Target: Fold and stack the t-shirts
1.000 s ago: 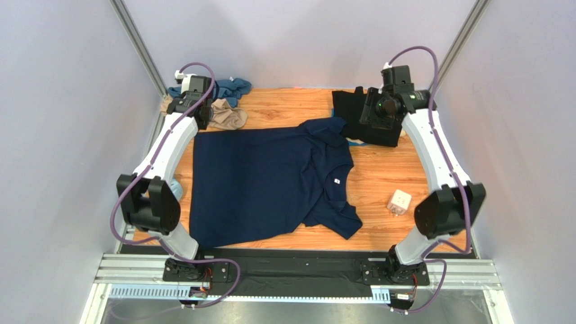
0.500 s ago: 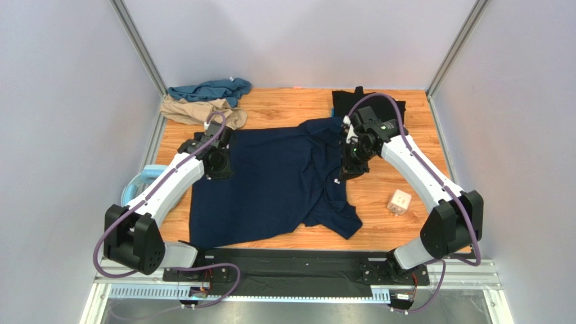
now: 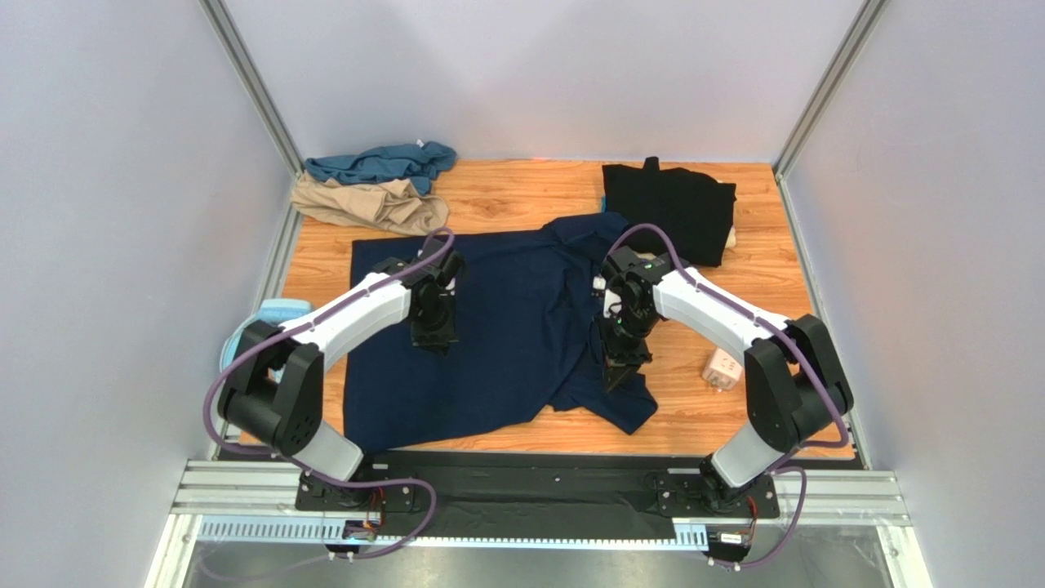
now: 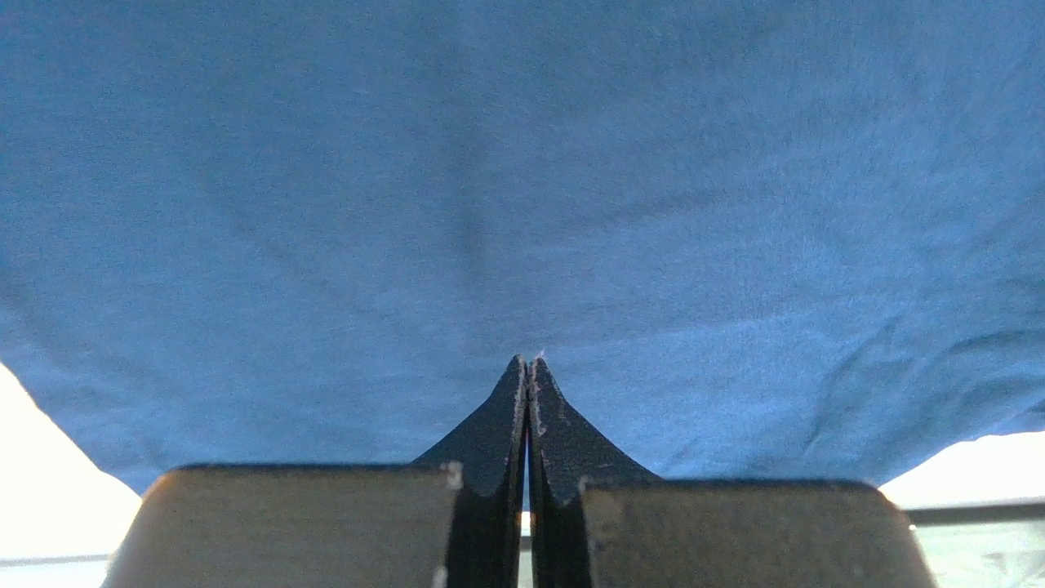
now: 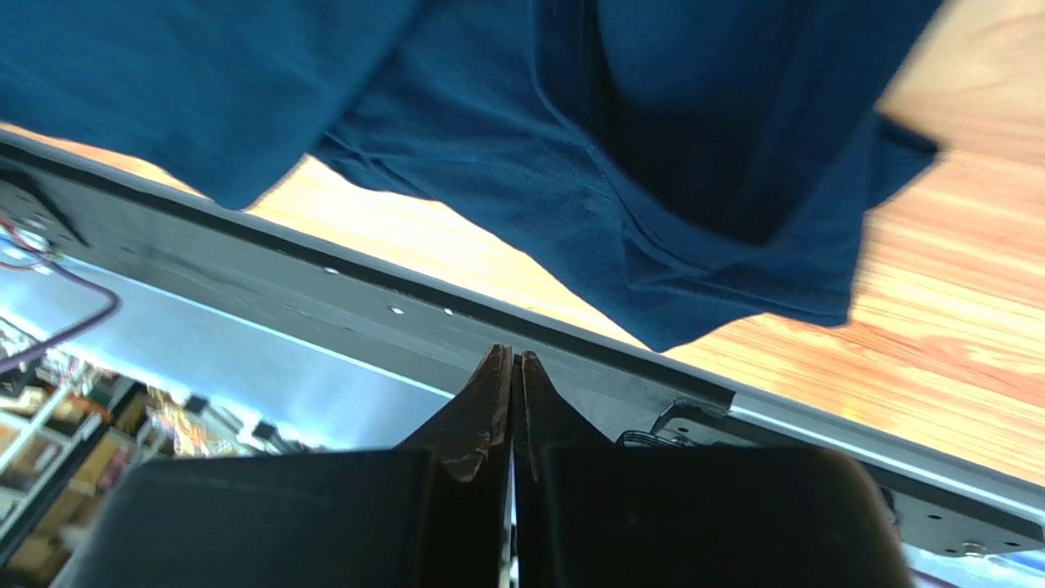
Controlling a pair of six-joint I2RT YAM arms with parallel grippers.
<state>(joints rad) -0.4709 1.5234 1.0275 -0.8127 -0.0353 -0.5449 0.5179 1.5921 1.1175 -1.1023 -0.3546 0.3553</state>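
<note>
— Wooden table [image 3: 528, 184]: where's the navy t-shirt [image 3: 503, 343]?
— Spread out mid-table. Left gripper [image 3: 436, 333] and right gripper [image 3: 613, 371] hang over it, both clenched, grasping nothing I can see.

Matt navy cloth t-shirt [image 3: 515, 349] on smooth wood-grain table [image 3: 540, 196]

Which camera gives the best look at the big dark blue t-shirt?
The top external view: the dark blue t-shirt lies spread out there, with its outline and sleeves mostly visible. The left wrist view shows only a close-up patch of its cloth. The right wrist view shows just a sleeve and part of the body.
</note>
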